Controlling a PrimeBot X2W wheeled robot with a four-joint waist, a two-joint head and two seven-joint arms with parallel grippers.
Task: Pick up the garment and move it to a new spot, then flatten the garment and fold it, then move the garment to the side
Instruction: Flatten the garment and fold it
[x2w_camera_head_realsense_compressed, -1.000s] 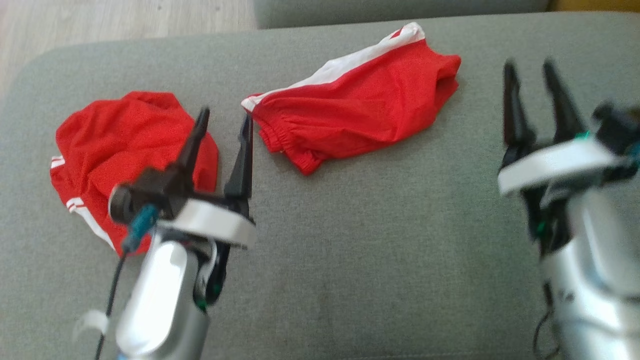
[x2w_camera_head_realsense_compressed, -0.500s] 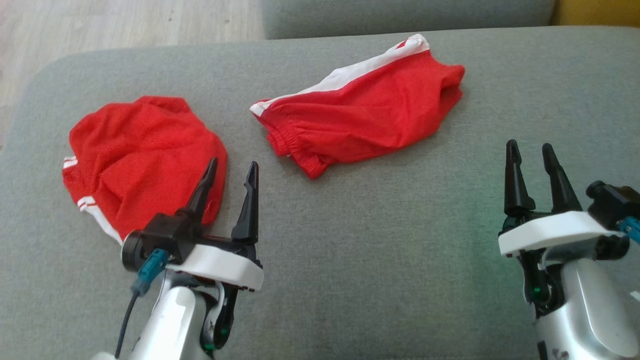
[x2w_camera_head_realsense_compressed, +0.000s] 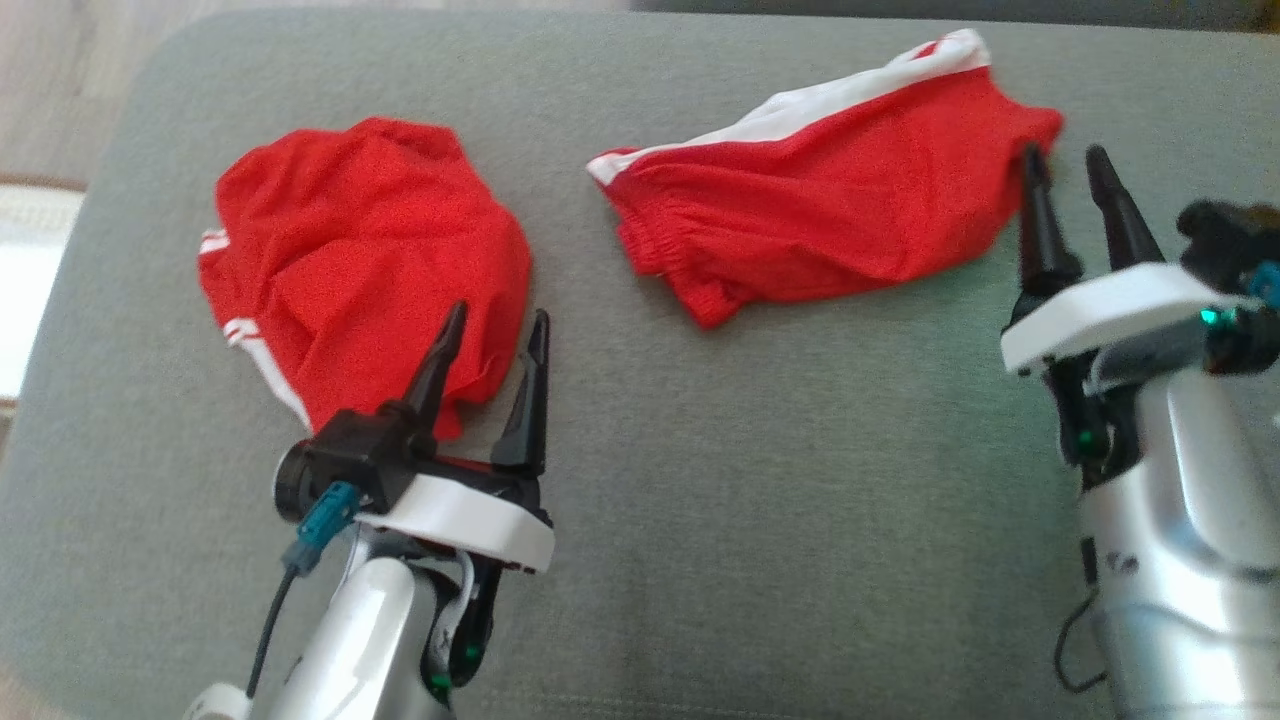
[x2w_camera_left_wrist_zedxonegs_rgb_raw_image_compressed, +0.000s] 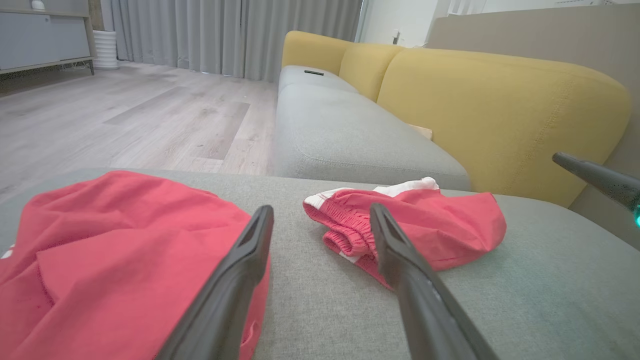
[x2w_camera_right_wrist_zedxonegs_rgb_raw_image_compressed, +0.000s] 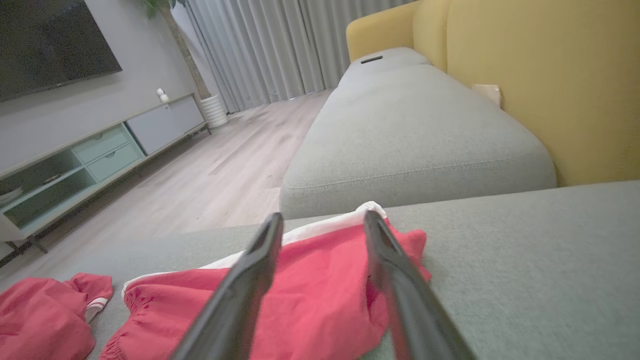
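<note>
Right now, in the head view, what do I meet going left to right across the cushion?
Crumpled red garment → left tool → white-edged red garment → right tool.

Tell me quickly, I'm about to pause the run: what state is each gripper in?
Left gripper: open, empty, by the crumpled red mesh shorts.
Right gripper: open, empty, near the red fabric shorts with a white side stripe.
</note>
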